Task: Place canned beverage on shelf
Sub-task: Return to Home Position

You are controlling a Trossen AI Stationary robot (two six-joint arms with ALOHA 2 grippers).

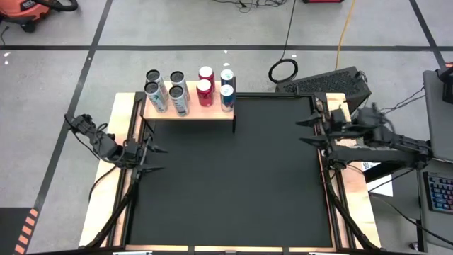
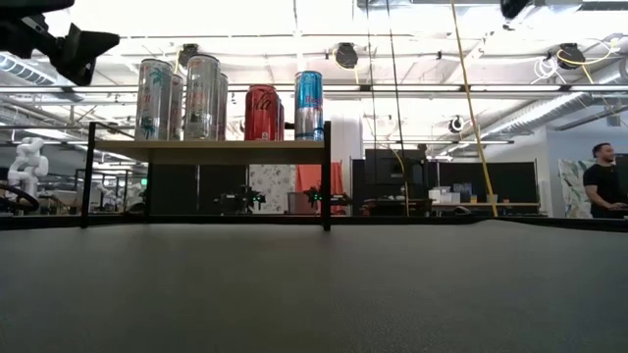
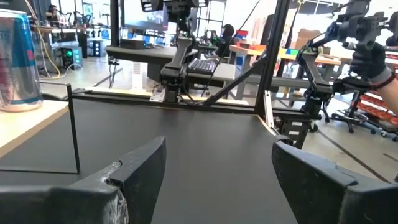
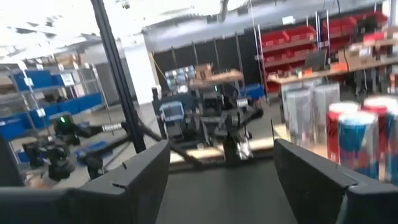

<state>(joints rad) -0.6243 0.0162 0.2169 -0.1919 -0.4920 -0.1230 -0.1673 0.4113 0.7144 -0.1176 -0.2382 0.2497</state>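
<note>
The shelf (image 1: 187,110), a light wooden top on thin dark legs, stands at the far left of the black mat (image 1: 233,184). On it stand several cans upright on their bases: tall silver ones (image 1: 166,91), red ones (image 1: 205,86) and blue ones (image 1: 226,88). The low view shows the same cans (image 2: 255,110) on the shelf (image 2: 206,150). My left gripper (image 1: 160,159) is open at the mat's left edge, nothing between its fingers (image 3: 217,162). My right gripper (image 1: 302,131) is open at the mat's right edge, raised, also with nothing in it (image 4: 221,162).
A keyboard (image 1: 325,83) lies to the right of the table and a cable loop (image 1: 283,69) beyond the table's far edge. The dark upright frame posts (image 3: 267,56) stand at the table's edges. A person (image 2: 601,176) stands far off in the room. The mat in front of the shelf is bare.
</note>
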